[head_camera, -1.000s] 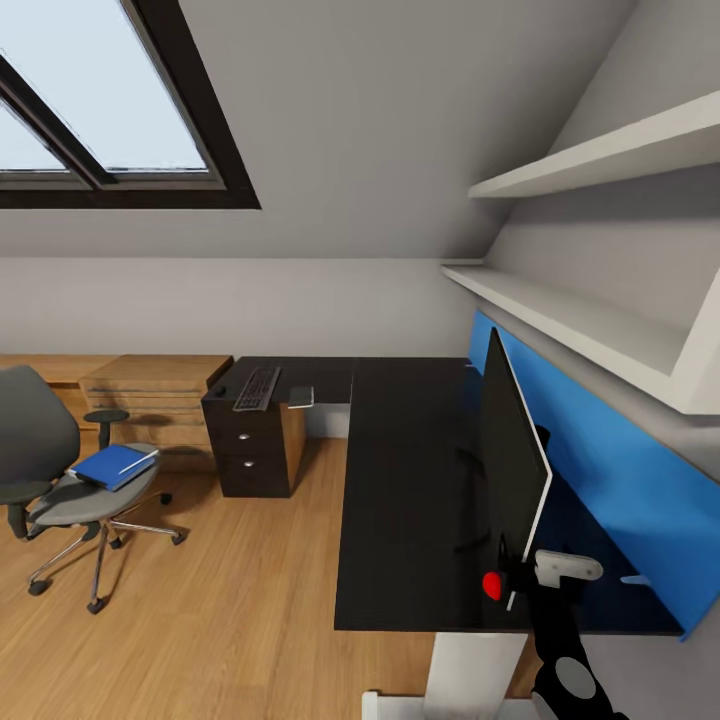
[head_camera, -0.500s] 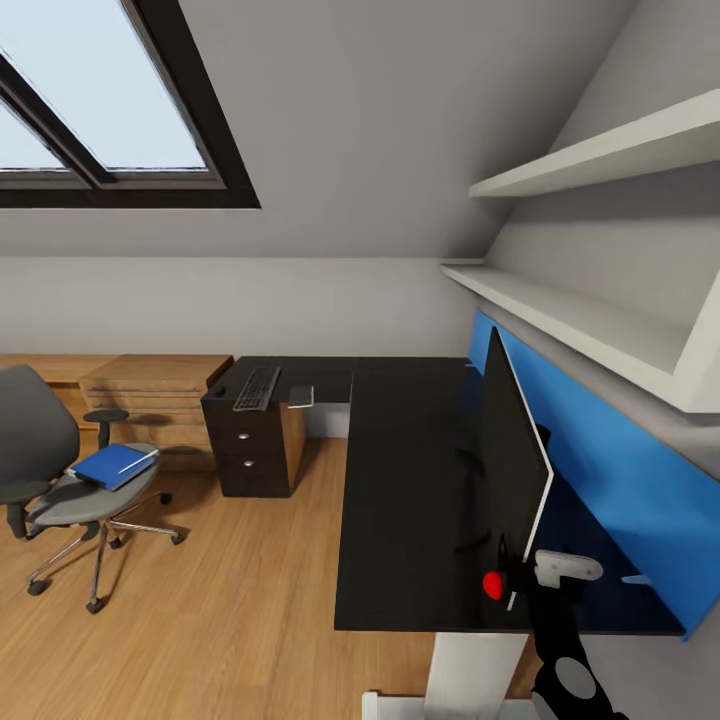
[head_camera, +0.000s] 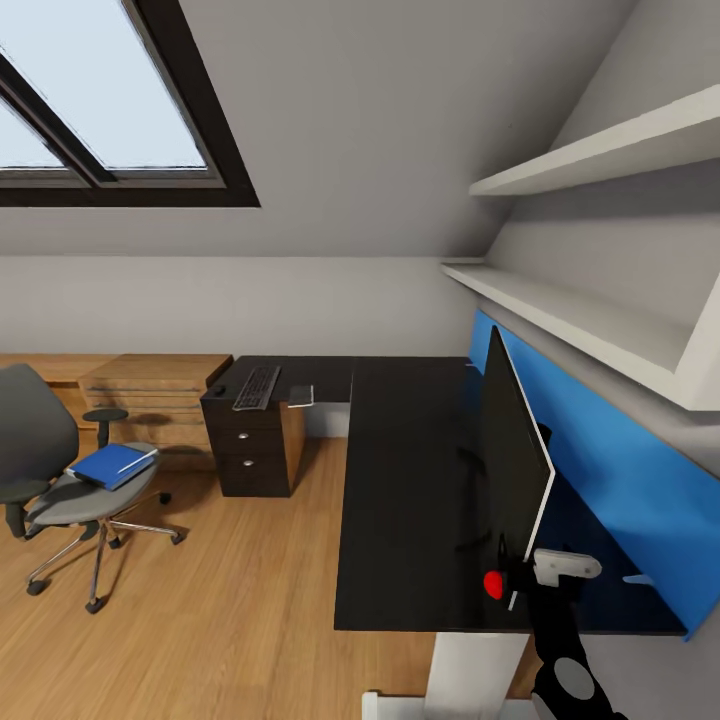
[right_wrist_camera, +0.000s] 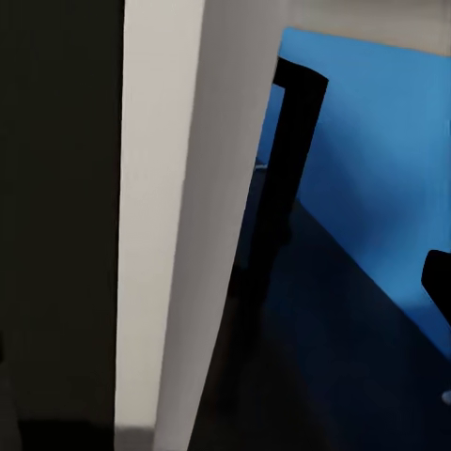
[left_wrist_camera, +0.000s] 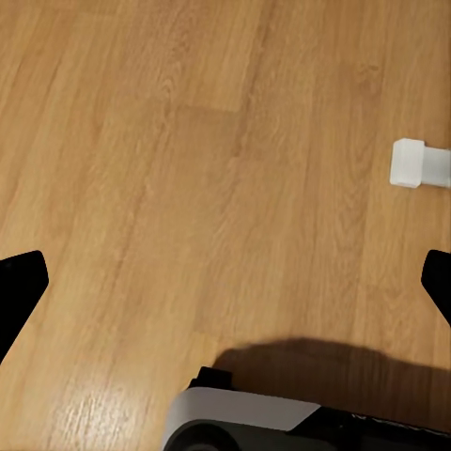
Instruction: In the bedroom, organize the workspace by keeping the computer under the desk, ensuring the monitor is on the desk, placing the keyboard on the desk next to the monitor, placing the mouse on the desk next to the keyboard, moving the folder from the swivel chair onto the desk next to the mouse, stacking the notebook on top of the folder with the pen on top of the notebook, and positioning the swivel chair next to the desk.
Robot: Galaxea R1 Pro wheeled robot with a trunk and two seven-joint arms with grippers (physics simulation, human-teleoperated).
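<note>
The monitor (head_camera: 512,455) stands edge-on on the right arm of the black desk (head_camera: 400,500), a red dot at its near lower corner. My right gripper (head_camera: 527,578) is open at that corner, and the monitor's pale edge (right_wrist_camera: 169,225) runs between its fingers (right_wrist_camera: 438,282). The keyboard (head_camera: 258,388) and the small grey notebook (head_camera: 301,397) lie on the desk's far left end. The swivel chair (head_camera: 40,470) stands apart on the floor, with the blue folder (head_camera: 108,466) and the white pen (head_camera: 139,461) on its seat. My left gripper (left_wrist_camera: 225,282) hangs open over the floor. The computer is out of view, and the mouse lies left of the keyboard.
A black drawer unit (head_camera: 250,450) holds up the desk's left end, with a low light-wood shelf unit (head_camera: 150,395) beside it. A blue wall panel (head_camera: 620,480) and white shelves (head_camera: 580,320) run behind the monitor. A white block (left_wrist_camera: 418,163) sits on the wood floor.
</note>
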